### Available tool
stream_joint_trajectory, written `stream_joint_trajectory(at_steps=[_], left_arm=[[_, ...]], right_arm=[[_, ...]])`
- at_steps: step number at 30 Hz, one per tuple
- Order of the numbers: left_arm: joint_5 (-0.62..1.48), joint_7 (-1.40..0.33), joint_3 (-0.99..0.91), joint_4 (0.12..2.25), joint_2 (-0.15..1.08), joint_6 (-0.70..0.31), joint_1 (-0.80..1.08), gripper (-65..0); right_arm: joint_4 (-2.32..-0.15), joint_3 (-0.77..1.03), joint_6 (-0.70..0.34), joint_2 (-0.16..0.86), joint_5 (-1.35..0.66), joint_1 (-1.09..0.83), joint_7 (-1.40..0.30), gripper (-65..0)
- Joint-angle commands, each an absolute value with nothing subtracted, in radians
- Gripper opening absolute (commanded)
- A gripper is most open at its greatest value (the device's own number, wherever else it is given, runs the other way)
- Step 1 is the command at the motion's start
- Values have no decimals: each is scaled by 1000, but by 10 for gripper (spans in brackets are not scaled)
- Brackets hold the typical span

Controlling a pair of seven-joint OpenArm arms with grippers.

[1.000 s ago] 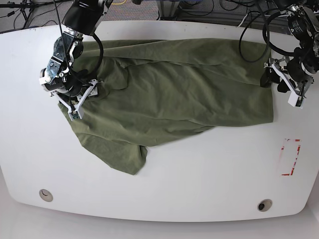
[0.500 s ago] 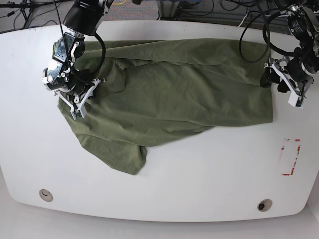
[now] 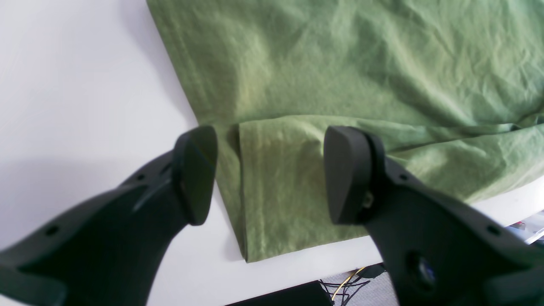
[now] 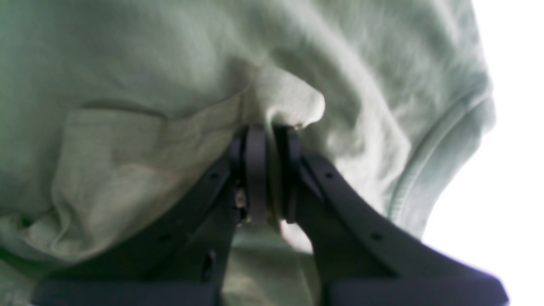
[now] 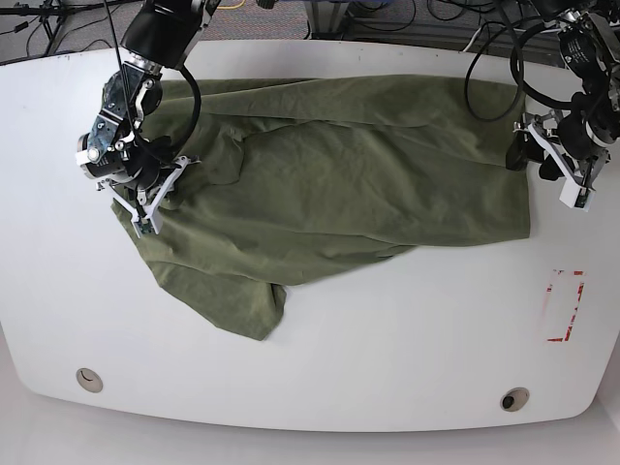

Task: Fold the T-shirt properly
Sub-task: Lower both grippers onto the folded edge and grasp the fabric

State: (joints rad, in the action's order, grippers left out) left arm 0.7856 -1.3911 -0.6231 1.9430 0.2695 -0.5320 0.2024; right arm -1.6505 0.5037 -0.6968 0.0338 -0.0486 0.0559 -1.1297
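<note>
The T-shirt [image 5: 329, 184] lies spread and wrinkled across the table [image 5: 387, 329]. Your right gripper [image 4: 267, 140] pinches a ridge of cloth near the collar; lift slowly, keeping the pinch deep. Your left gripper [image 3: 267, 170], jaws wide, hangs over the hem corner: lower it squarely before closing.

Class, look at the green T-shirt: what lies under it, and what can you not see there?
The T-shirt lies spread on the white table, which shows all around it. The tabletop beneath the cloth is covered, so nothing there can be seen. One sleeve is folded under a layer.
</note>
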Motion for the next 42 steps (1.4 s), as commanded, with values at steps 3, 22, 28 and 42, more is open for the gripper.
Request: stream_joint_trajectory(at_steps=[3, 22, 28, 42], left_arm=[[799, -1374, -627, 1957, 283, -533, 196, -278], [799, -1374, -627, 1956, 283, -533, 196, -278], [799, -1374, -627, 1956, 283, -533, 196, -278], [805, -1376, -602, 1957, 282, -541, 203, -278]], right_arm=[[-1673, 504, -698, 48, -58, 82, -1118, -595], [-1670, 503, -698, 48, -58, 180, -1118, -595], [-1669, 503, -698, 48, -58, 197, -1118, -593], [-1696, 504, -698, 73, -58, 191, -1119, -181]])
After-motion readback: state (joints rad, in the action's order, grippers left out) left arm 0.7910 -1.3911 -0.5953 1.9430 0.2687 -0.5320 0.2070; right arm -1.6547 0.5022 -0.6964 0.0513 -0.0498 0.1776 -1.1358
